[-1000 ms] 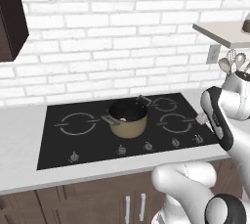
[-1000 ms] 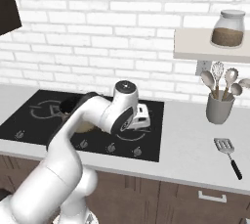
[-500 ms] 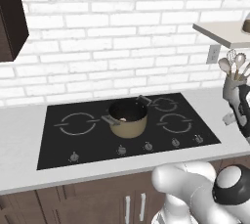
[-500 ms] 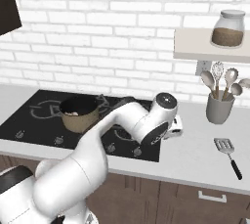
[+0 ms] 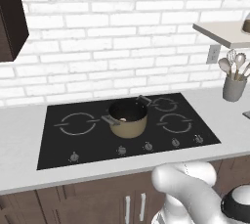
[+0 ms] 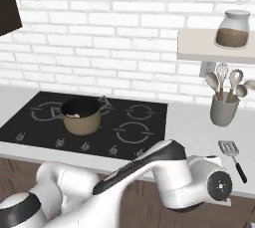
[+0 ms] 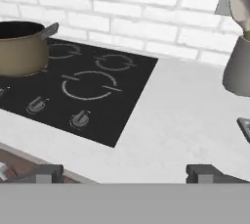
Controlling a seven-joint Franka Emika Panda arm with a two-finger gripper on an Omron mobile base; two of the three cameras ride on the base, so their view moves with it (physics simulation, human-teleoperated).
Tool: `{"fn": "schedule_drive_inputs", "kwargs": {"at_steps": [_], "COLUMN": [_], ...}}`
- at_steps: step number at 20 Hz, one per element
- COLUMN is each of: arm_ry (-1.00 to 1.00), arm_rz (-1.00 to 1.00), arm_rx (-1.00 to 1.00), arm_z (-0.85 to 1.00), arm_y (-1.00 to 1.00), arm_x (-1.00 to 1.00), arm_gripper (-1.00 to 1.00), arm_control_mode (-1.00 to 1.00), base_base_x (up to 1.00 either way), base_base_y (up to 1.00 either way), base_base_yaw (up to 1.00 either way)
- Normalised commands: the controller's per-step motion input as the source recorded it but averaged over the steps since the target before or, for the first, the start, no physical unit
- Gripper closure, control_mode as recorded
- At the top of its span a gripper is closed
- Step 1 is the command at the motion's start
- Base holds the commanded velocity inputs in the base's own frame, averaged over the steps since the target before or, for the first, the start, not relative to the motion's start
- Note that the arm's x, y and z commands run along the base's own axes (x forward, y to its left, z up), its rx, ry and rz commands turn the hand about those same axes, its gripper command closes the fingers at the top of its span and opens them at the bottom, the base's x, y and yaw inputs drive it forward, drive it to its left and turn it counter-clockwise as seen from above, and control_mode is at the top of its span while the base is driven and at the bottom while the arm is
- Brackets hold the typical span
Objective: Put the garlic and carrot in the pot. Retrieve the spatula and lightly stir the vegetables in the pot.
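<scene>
The pot [image 6: 81, 116] is seen on the left of the hob [image 6: 124, 122], with something pale lying inside it, probably the garlic; the carrot cannot be made out. Over the last second the arm has been swung away from the pot, rightward across the hob, towards the counter [image 6: 191, 122]. The gripper [image 7: 126, 173] is held spread wide and empty. Farther right, the spatula [image 6: 232, 156] lies flat before the utensil holder [image 6: 222, 110], so retrieval is judged under way.

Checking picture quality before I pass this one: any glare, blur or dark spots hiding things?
Left base view: even light, no glare; pot interior dark, contents barely legible. Right base view: sharp; spatula clear. Hand view: soft, coarse; gripper tips dim.
</scene>
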Motion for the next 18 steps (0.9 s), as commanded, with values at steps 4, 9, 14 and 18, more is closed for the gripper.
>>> {"fn": "schedule_drive_inputs", "kwargs": {"at_steps": [4,9,14,18], "arm_ry": [-0.3,0.0,-0.1,-0.23], "arm_rz": [-0.03,0.0,0.0,0.02], "arm_rx": [0.07,0.2,0.2,0.16], "arm_z": [0.0,0.0,-0.04,-0.2], "arm_y": [-0.76,-0.99,-0.99,-0.92], "arm_x": [-0.42,-0.01,0.0,0.0], "arm_gripper": [-1.0,-1.0,-1.0,-1.0], "arm_control_mode": [-1.0,-1.0,-1.0,-1.0], "base_base_x": [0.0,0.0,0.0,0.0], "base_base_y": [0.0,0.0,0.0,0.0], "base_base_yaw": [0.0,0.0,0.0,0.0]}}
